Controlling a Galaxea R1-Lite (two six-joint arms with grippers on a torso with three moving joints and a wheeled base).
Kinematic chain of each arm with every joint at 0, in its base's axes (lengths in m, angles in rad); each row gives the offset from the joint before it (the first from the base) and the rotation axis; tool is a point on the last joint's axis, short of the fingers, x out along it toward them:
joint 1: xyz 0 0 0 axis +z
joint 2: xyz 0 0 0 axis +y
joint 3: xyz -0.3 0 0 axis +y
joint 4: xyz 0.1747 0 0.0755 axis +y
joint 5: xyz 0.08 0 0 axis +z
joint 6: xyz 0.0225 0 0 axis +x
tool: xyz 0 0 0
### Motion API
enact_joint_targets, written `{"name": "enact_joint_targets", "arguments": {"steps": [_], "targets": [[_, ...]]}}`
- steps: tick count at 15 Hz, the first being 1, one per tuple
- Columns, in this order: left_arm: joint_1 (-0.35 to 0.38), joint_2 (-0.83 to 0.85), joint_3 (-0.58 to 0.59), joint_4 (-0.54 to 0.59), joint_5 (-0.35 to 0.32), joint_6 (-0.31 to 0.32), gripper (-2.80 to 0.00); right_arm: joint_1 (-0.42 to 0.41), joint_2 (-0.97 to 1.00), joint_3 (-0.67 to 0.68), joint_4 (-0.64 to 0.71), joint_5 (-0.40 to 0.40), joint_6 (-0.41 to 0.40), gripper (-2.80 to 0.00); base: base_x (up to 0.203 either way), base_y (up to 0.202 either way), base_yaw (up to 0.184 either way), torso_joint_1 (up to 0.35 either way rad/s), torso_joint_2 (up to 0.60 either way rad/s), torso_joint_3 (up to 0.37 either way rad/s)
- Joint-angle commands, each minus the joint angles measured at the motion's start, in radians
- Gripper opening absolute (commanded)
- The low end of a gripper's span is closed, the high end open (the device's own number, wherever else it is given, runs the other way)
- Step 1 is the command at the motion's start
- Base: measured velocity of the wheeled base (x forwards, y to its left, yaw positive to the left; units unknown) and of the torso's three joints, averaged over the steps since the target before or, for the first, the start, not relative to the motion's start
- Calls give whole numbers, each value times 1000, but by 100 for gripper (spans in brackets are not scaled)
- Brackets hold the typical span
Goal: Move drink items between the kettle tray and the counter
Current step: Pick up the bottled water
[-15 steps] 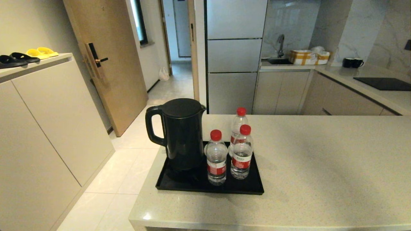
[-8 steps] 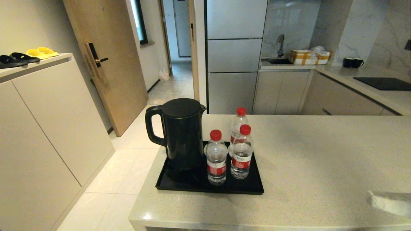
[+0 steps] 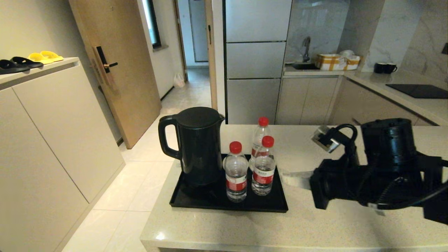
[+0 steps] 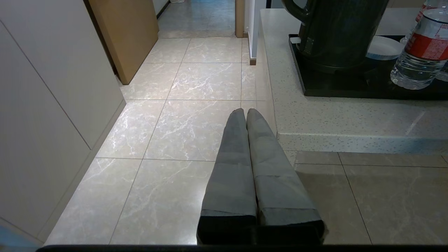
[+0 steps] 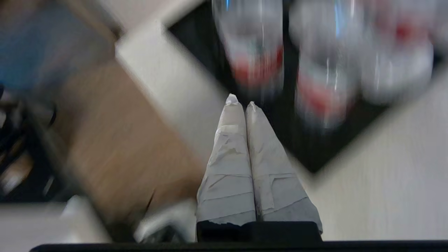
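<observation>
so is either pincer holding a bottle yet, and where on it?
Nothing held. Right pincer is shut and empty, aimed at the three bottles on the tray. Left pincer is shut, parked over the floor.

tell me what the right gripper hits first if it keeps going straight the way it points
Probably the water bottles on the black tray. The right gripper, fingers shut, points across the counter at them; depth is unclear, so which bottle comes first I cannot tell.

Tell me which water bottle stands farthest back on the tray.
The rear water bottle, standing behind the front right water bottle; the front left water bottle stands beside the kettle.
</observation>
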Motion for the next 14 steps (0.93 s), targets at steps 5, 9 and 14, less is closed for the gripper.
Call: {"name": "enact_joint_targets", "arguments": {"steps": [5,9,14], "targets": [[0,1,0,0,0,0,-280,134,193,-62,-85,-33,25,-280,0,0,0,0,0,0],[0,1,0,1,0,0,-280,148,159,-52,-82,-46,28,-280,0,0,0,0,0,0],[0,1,0,0,0,0,-280,154,137,-39,-83,-49,28,-280,0,0,0,0,0,0]]}}
